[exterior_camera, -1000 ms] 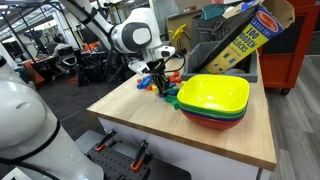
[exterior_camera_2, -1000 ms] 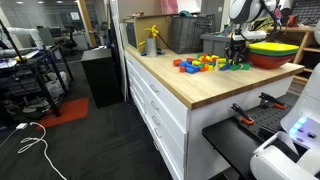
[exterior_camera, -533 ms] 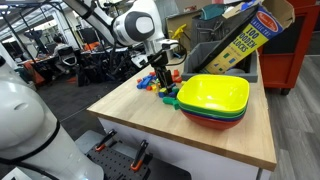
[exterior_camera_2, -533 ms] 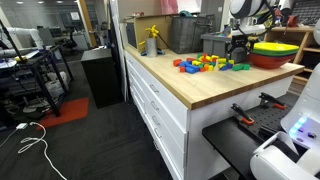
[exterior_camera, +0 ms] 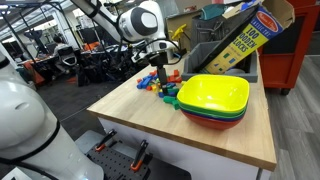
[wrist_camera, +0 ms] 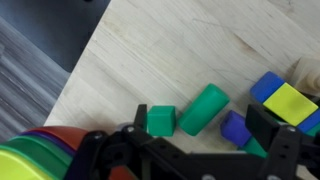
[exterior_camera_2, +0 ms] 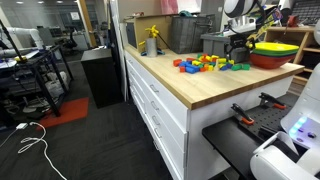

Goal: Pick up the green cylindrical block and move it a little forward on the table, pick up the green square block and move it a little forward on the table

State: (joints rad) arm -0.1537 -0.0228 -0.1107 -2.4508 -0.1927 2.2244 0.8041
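Change: the claw (exterior_camera: 160, 74) stands higher over the block pile (exterior_camera: 152, 84) than a second ago.
Grip: fingers spread, nothing between them (the wrist view shows this).
Blocks: the green square block (wrist_camera: 161, 120) sits on the tabletop (wrist_camera: 150, 50), just beside the green cylindrical block (wrist_camera: 204, 108), which lies on its side.
Arm: the wrist points down at the tabletop.

grey floor (exterior_camera_2: 60, 150), red cabinet (exterior_camera: 290, 50)
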